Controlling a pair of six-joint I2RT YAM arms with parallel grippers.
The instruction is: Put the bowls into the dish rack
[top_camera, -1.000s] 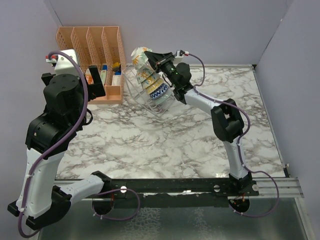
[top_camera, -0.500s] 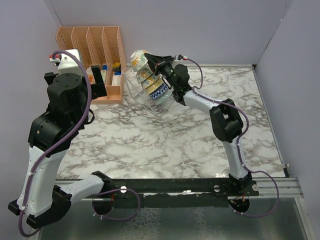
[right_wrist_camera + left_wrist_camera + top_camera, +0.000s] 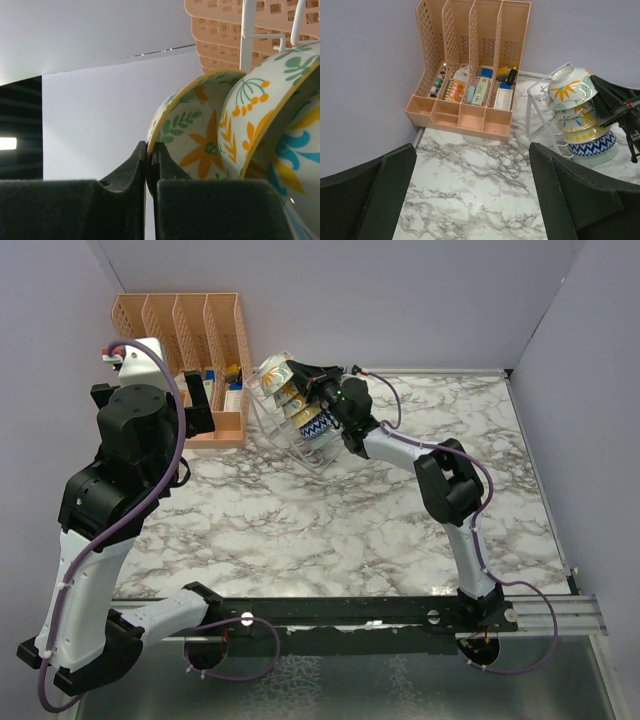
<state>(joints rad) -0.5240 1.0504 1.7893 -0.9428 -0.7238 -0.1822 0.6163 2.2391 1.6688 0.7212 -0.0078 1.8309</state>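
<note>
At the back of the surface (image 3: 470, 170): right pincer (image 3: 149, 148) clamped tight on the rim of the flower bowl (image 3: 192, 142).
Bowl judged rigid, glazed, slippery and chip-prone; the rim is the sound hold. Dish rack (image 3: 537, 107) carries the bowls (image 3: 580, 125) on edge, nested. Orange organizer (image 3: 470, 75) holds bottles and small boxes. Left pincer (image 3: 470, 150) gapes wide, empty.
</note>
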